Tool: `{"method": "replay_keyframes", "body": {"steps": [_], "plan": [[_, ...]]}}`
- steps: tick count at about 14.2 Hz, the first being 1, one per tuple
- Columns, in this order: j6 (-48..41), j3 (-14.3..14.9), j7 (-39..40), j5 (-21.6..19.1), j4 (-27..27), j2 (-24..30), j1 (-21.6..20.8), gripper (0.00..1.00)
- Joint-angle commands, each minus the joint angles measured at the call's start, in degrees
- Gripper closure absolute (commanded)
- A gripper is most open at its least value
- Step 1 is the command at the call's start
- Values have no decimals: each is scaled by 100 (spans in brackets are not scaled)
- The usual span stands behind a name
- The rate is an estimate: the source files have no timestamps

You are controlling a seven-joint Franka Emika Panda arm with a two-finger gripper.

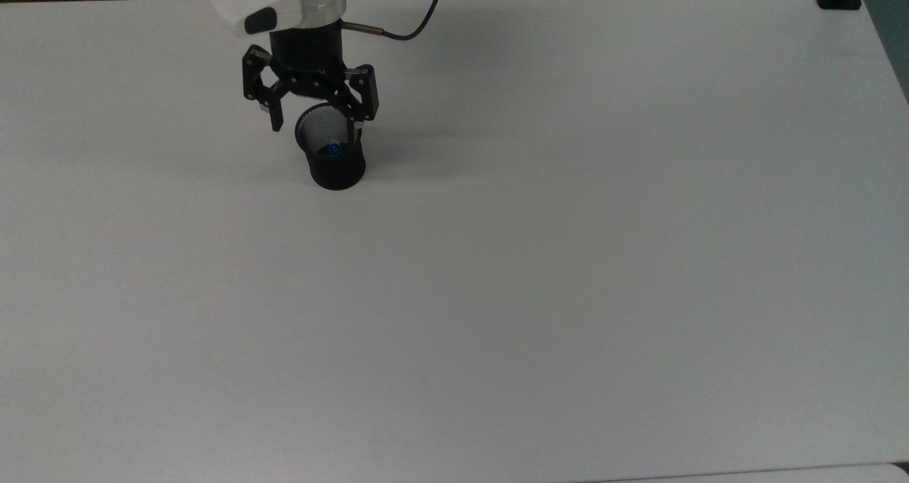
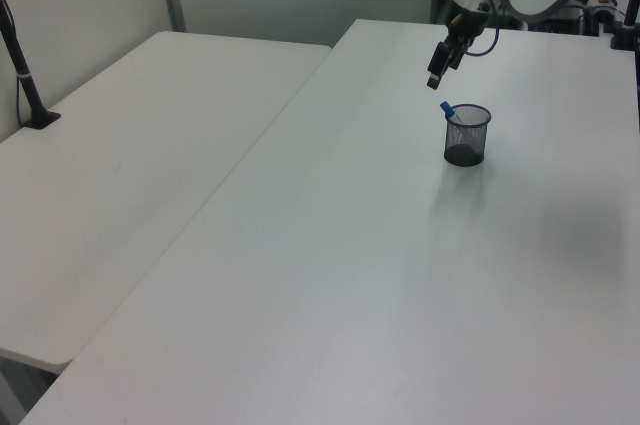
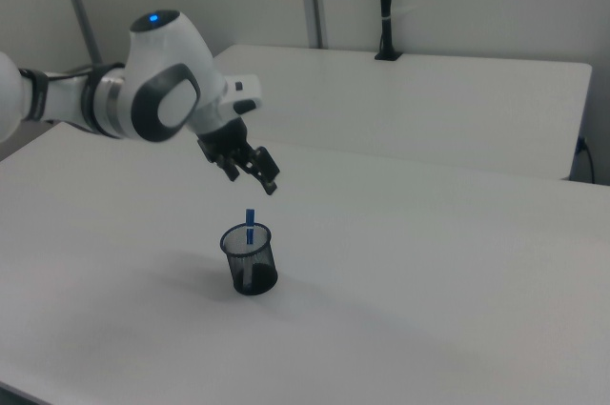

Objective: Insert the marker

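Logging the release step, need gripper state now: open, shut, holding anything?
Gripper: open, holding nothing, above the black mesh cup; the marker stands inside the cup.
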State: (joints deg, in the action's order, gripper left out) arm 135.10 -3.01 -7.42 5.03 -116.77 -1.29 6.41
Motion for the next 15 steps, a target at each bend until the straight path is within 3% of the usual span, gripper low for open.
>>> {"method": "replay_keyframes", "body": {"steps": [1,5,7,15], "plan": [[-1403,2,12,-29,758,76,-473,0],[-3344,107,738,-73,1734,76,-930,0],[-4051,178,1092,-73,2061,76,-948,0],[-4299,178,1023,-28,2185,128,-791,0]]}}
